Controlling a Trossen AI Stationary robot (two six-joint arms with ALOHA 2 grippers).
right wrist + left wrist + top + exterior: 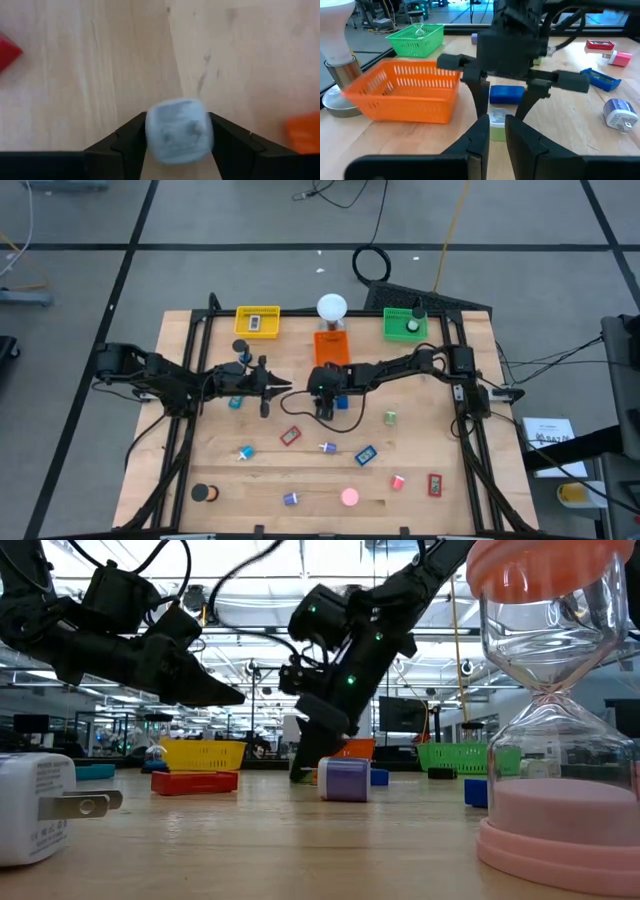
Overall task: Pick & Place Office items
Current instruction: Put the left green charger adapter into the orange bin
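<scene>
From above, the left gripper [283, 388] is seen held out level over the middle of the wooden table [440, 440]. The right gripper [325, 412] is pointed down at the boards, just past the left gripper's tips. A blue block [344, 402] lies just beside the right gripper, and an orange tray [332, 346] stands close behind it. The other office items are scattered well clear of both sets of jaws, among them a pink hourglass [349, 497] and a black roll [205, 493].

At table height, the right gripper's tips are seen down at the table surface, with a purple and white charger plug just beside them. The left gripper is held above the table, clear of everything.

Through the left wrist camera, the left jaws are seen drawn almost together, with only a narrow gap and nothing between them. Straight ahead of them, the right gripper's fingers [481, 97] are set either side of a small pale piece [496, 119] lying on the table.

Through the right wrist camera, that pale piece is seen blurred between the right jaws, which are closing on both of its sides. Bare wood is seen beyond it.
</scene>
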